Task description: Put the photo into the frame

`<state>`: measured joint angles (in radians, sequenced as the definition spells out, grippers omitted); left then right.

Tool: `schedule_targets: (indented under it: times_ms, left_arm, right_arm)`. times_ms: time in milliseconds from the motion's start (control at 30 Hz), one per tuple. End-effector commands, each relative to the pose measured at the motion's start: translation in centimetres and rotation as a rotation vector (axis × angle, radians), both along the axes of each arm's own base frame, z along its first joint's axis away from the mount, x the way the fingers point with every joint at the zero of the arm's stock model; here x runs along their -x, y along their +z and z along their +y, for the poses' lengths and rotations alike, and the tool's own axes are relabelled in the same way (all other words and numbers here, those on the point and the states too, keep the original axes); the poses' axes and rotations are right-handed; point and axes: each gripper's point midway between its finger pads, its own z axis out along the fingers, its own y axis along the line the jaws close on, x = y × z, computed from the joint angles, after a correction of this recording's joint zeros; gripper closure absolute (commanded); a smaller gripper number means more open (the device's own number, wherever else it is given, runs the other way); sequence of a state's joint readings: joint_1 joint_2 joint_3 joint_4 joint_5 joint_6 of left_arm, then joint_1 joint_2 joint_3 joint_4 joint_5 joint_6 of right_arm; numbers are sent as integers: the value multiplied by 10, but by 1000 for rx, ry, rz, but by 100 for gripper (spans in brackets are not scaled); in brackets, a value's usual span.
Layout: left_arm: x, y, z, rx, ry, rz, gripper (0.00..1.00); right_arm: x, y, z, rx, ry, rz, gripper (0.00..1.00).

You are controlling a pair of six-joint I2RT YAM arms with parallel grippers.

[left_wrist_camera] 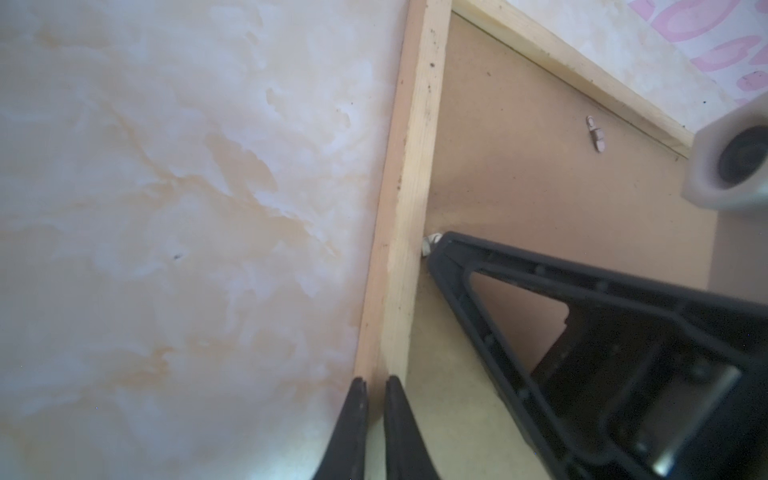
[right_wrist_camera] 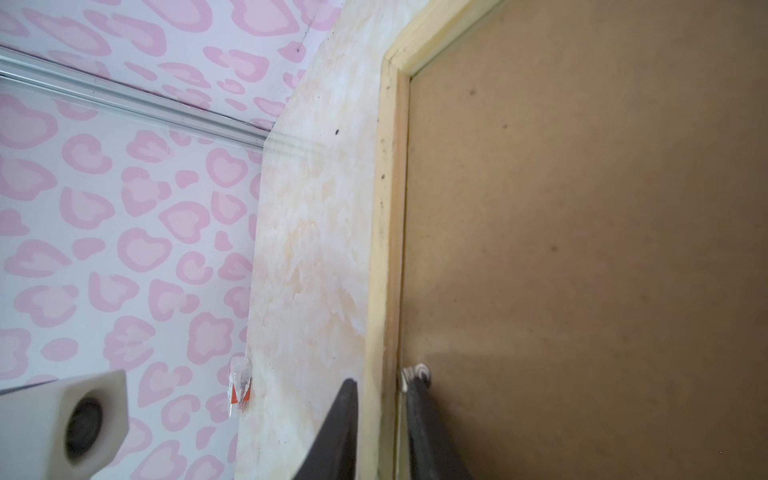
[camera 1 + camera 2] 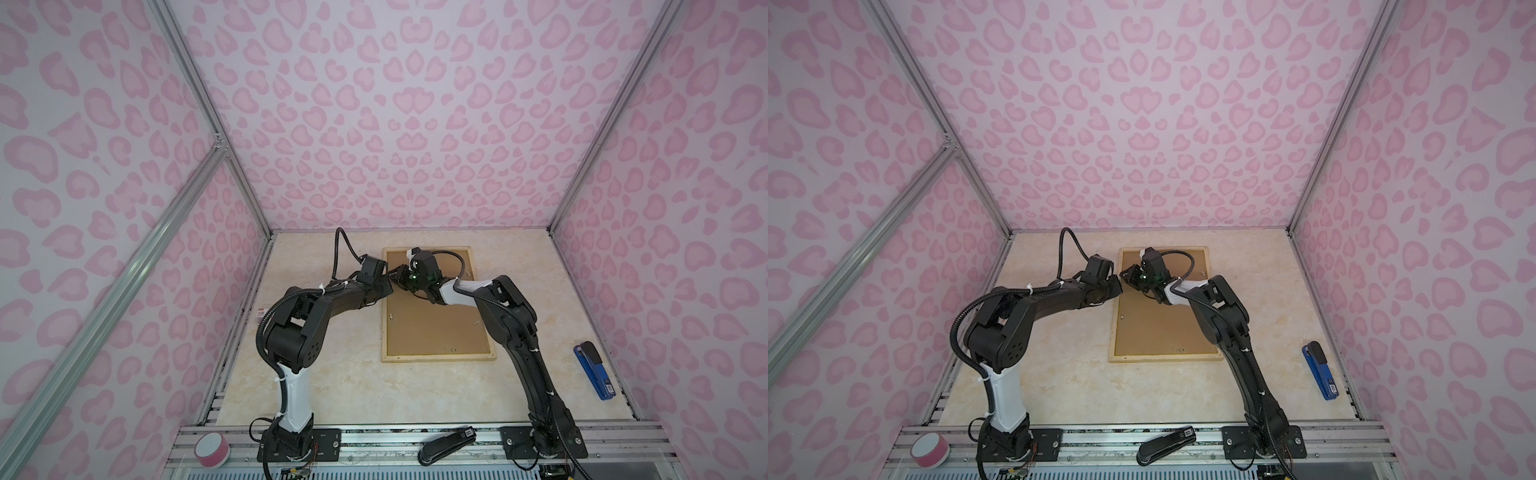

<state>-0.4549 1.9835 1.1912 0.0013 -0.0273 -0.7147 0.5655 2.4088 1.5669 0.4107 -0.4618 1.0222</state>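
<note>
- At the frame's (image 3: pixel 440 358) left long strip, toward its far end, the left gripper (image 1: pixel 374 380) and the right gripper (image 2: pixel 382 382) met almost tip to tip in both top views; the frame lay flat, back up, its long axis running away from the robot.
- A brown board (image 3: pixel 436 328) filled the frame's opening; the photo showed in no view; whether it lay under the board I could not tell.
- The right gripper reached across the board from the frame's right side; it stood part open astride the strip, clamping nothing; its inner finger (image 2: pixel 426 428) met a small white clip (image 2: pixel 417 370) just inside the strip.
- The left gripper hung over the strip's outer edge, fingers almost together, holding nothing.
- Judgement: the coming move turned on that clip; it lay on the board side of the strip, at the right gripper's tip, so the right arm was the better placed; the left one sat outside the frame.
</note>
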Motion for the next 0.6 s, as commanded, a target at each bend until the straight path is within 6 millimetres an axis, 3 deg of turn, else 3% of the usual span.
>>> schedule_targets:
  times_ms: [0, 567]
  left_arm:
    - [29, -26, -7, 9, -58, 136, 88]
    - [29, -21, -14, 25, -84, 122, 82]
  right_arm:
    - [8, -30, -11, 19, -87, 123, 75]
    - [4, -31, -8, -16, -154, 149, 75]
